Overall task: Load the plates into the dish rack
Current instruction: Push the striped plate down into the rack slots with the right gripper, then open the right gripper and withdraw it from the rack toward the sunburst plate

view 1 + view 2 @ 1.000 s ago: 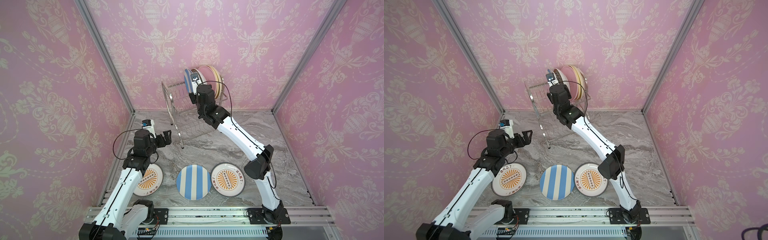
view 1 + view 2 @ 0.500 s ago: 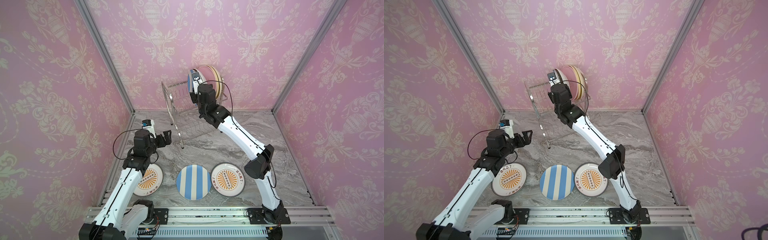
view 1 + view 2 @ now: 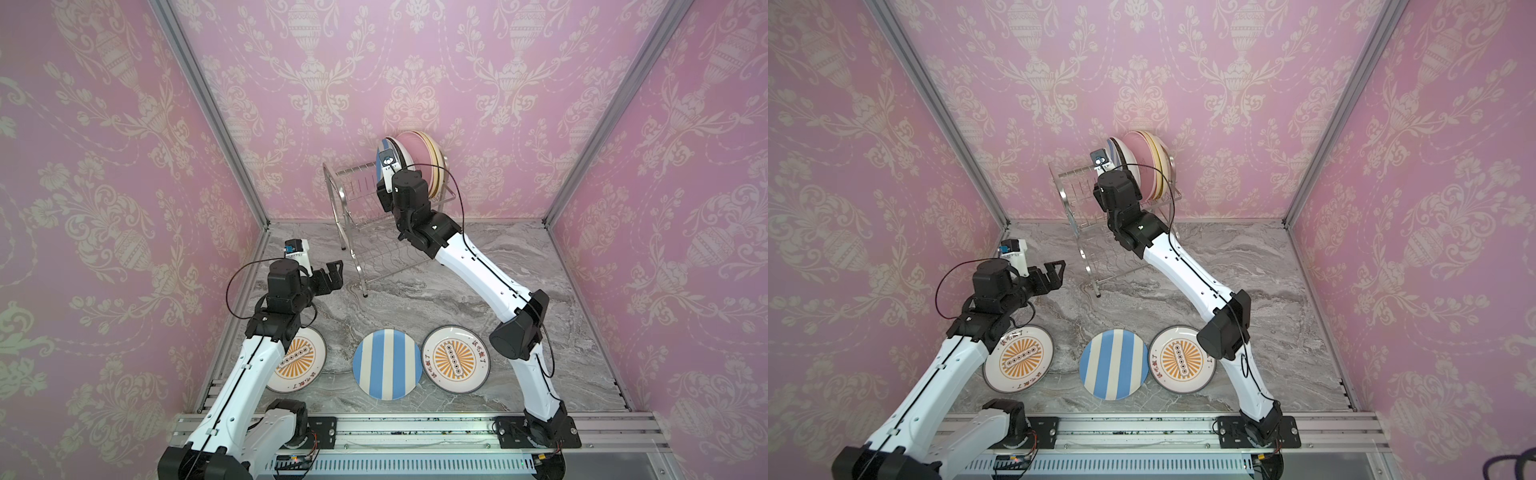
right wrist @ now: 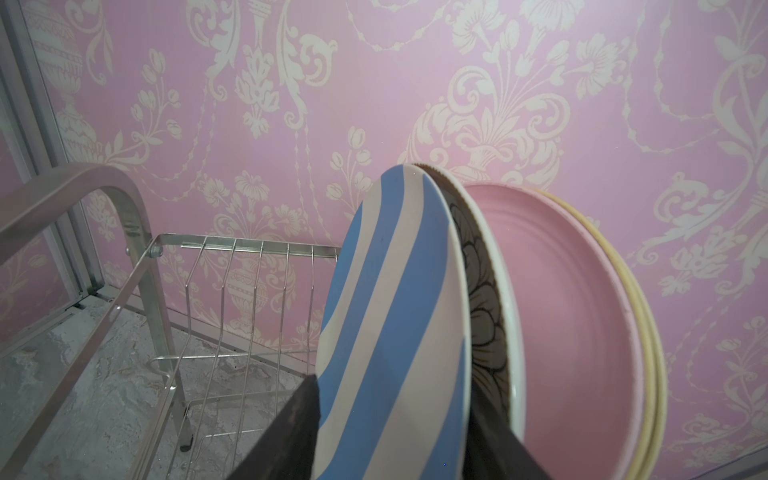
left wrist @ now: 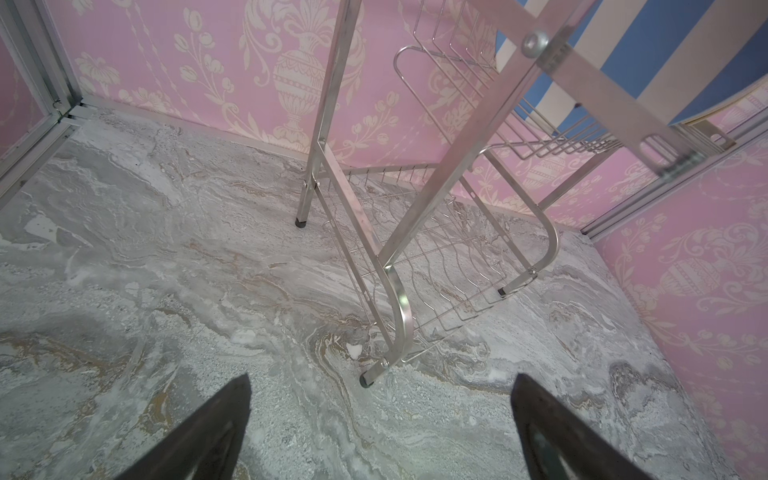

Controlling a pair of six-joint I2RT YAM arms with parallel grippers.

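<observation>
Far centre, upper tier of dish rack: five plates on edge. Leftmost is blue-and-white striped plate, then black-petal plate, pink plate, two yellowish rims at right. Right gripper straddles the striped plate's rim, one finger on each face; it is opening, letting go. Left gripper hangs spread and empty over marble tabletop, near the rack's near-left foot. Near edge, lying flat, left to right: left sunburst plate, second striped plate, right sunburst plate.
</observation>
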